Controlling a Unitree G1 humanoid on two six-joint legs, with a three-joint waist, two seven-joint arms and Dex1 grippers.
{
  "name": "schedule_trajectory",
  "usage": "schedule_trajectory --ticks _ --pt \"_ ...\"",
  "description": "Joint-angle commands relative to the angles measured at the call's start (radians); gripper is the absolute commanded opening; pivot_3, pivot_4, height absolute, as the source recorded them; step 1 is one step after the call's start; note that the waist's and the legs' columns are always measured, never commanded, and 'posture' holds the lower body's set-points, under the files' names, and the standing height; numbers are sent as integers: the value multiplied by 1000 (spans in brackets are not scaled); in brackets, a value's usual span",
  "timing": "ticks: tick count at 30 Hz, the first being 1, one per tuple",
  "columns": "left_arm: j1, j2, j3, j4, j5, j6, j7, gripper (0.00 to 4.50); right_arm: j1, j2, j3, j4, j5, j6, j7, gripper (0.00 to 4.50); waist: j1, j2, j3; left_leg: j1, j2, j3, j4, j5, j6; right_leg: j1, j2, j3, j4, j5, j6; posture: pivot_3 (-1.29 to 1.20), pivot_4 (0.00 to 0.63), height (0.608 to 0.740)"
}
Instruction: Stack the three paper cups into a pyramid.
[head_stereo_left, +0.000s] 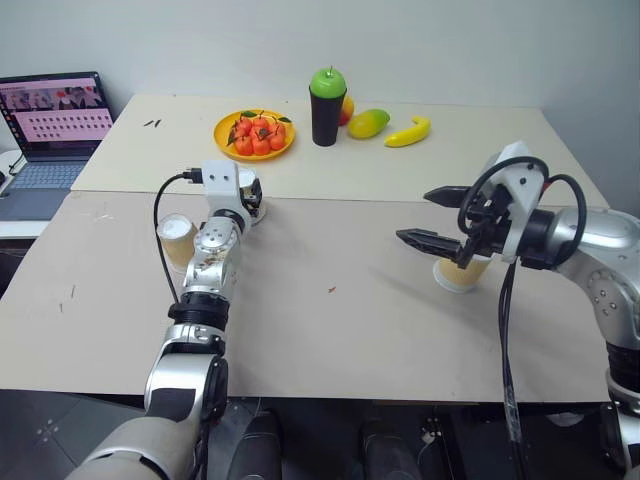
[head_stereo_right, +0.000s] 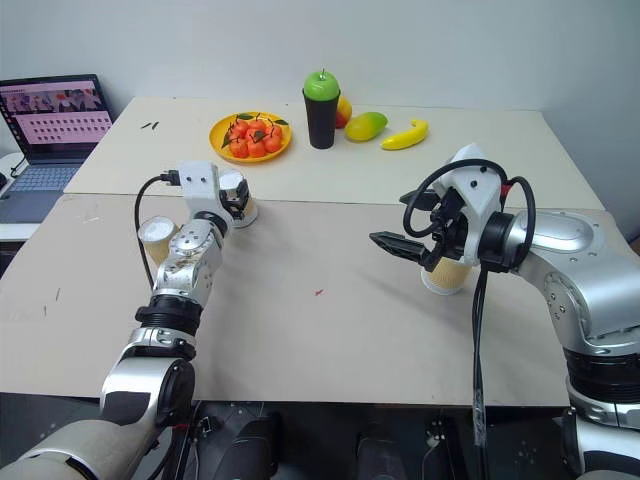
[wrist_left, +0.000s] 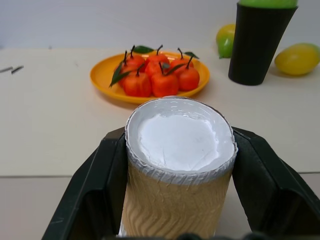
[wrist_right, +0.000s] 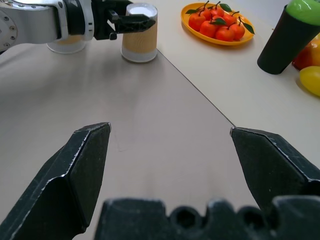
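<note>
We've got two pale tables (head_stereo_left: 330, 330) butted together, seam running across under the left arm. Left gripper (wrist_right: 131, 22) is clenched on an upside-down paper cup (wrist_left: 180, 170), black fingers (wrist_left: 107, 170) pressed against both sides, white bottom facing up; the cup sits right at the seam, and we can't tell if it's touching the table or just off it. Second cup (head_stereo_left: 177, 240) stands inverted just beside the left forearm, on its outer side, on the near table. Third cup (head_stereo_left: 462, 273) stands under the right gripper (head_stereo_left: 425, 215), partly hidden by the wrist. Right gripper is released, jaws spread wide, hovering above the near table and pointing toward the left arm, touching nothing. Far table: laptop (head_stereo_left: 50, 130) off at the left edge, orange plate (head_stereo_left: 222, 130) of small red-orange fruit, black tumbler (head_stereo_left: 327, 110) with a green apple on top, mango (head_stereo_left: 368, 123) and banana (head_stereo_left: 408, 132) beside it. All three cups are well apart from a stack, none on top of another.
</note>
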Motion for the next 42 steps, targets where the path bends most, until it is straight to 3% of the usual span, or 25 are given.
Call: schedule_trajectory --ticks 1,7,13,16,20,26,30,42 --pt "-10 21 0 -102 21 12 19 2644 -24 -8 -25 -19 3 -8 -5 4500 0 0 0 0 0 0 0 0 0 0 0 0 0 0 0 0 150 735" --pt "-8 37 1 -268 24 96 35 2644 -30 -4 -15 -4 -4 -19 3 4500 0 0 0 0 0 0 0 0 0 0 0 0 0 0 0 0 150 735" --pt "-28 72 -29 -447 -27 172 -99 2644 -28 -3 -13 0 -7 -23 4 4500 0 0 0 0 0 0 0 0 0 0 0 0 0 0 0 0 150 735" --pt "-50 118 -64 -537 -113 210 -286 2644 -22 -6 -19 -2 -5 -23 6 4500 0 0 0 0 0 0 0 0 0 0 0 0 0 0 0 0 150 735" --pt "-33 198 -121 -702 -335 404 -589 2644 -28 -2 -61 -2 33 -14 11 4500 -2 0 0 0 0 0 0 0 0 0 0 0 0 0 0 0 150 735" --pt "1 324 -214 -755 -453 545 -860 2644 -50 -9 -155 -30 173 37 32 4500 -8 0 0 1 0 0 0 0 0 0 0 0 0 0 0 0 150 735" --pt "11 320 -355 -682 -370 461 -1001 2644 -38 -22 -219 -81 297 91 29 4500 -7 0 0 1 0 0 0 0 0 0 0 0 1 0 0 0 150 735" --pt "11 134 -423 -540 -290 333 -1019 2644 152 -167 -271 -176 350 119 68 4500 -4 0 0 0 0 0 1 0 1 0 0 0 0 0 0 0 150 735"
